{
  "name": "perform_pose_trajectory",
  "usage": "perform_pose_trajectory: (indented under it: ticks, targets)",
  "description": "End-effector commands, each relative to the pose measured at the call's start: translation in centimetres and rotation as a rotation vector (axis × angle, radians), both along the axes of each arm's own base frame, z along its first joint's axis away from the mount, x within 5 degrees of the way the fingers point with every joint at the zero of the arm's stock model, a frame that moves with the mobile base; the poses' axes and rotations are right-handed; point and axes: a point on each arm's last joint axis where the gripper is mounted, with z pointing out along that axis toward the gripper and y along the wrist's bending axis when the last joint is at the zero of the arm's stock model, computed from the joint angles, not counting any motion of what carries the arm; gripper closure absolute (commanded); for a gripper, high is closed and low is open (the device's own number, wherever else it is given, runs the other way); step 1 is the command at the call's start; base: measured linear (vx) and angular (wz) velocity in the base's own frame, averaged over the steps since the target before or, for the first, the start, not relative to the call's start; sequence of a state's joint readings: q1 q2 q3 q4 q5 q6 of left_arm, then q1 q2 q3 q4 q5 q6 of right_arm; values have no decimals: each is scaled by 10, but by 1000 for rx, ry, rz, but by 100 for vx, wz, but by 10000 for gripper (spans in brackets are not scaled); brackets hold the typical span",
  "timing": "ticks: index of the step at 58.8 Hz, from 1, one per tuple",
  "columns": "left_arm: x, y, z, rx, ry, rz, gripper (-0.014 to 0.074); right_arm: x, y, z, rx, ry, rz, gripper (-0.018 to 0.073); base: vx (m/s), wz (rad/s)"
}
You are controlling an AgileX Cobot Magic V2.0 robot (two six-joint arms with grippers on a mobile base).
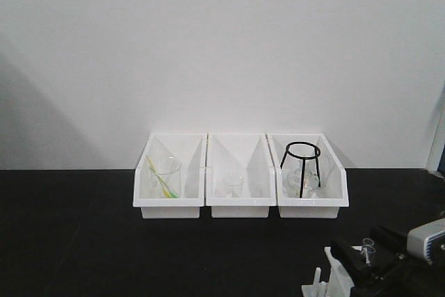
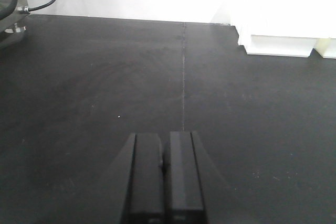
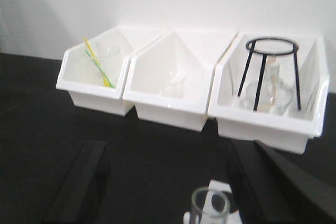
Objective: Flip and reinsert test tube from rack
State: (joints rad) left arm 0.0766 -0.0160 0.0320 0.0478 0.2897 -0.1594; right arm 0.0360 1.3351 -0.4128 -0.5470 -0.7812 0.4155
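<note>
Between spread right gripper [image 3: 210, 182] fingers: test tube [image 3: 210, 205] rim, ungrasped; left gripper [image 2: 164, 182] clenched, table [image 2: 105, 77] bare ahead.

I find no legible text, label, brand, number or sign in any of the three views. The three white bins [image 1: 240, 186] at twelve o'clock, the black surface [image 2: 105, 87] and the rear wall [image 1: 222, 39] all appear unmarked from my station.
</note>
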Motion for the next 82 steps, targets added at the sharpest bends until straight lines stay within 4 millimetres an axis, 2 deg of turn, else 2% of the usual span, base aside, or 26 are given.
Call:
perform_pose_trajectory:
  ticks: [1,9,16,26,33,42,82]
  targets:
    - [1,-1,8,4,-98,-12,603,-13,-2,41,8,-174,-9,20,0,0]
    - [1,-1,8,4,-98,-12,603,-46,-7,76,-17,-280,-60,20,0,0]
    - [1,-1,8,4,-98,-12,603,-89,-13,108,62,-365,-109,25,0,0]
    - [1,-1,8,4,-98,-12,603,-135,-25,116,-102,-390,-231,49,0,0]
    - [1,-1,8,4,-98,-12,603,-154,-30,120,-69,-410,-285,49,0,0]
    - [1,-1,8,4,-98,-12,603,-161,-31,122,-54,-434,-290,49,0,0]
    - [1,-1,8,4,-98,-12,603,-163,-33,121,-57,-425,-313,66,0,0]
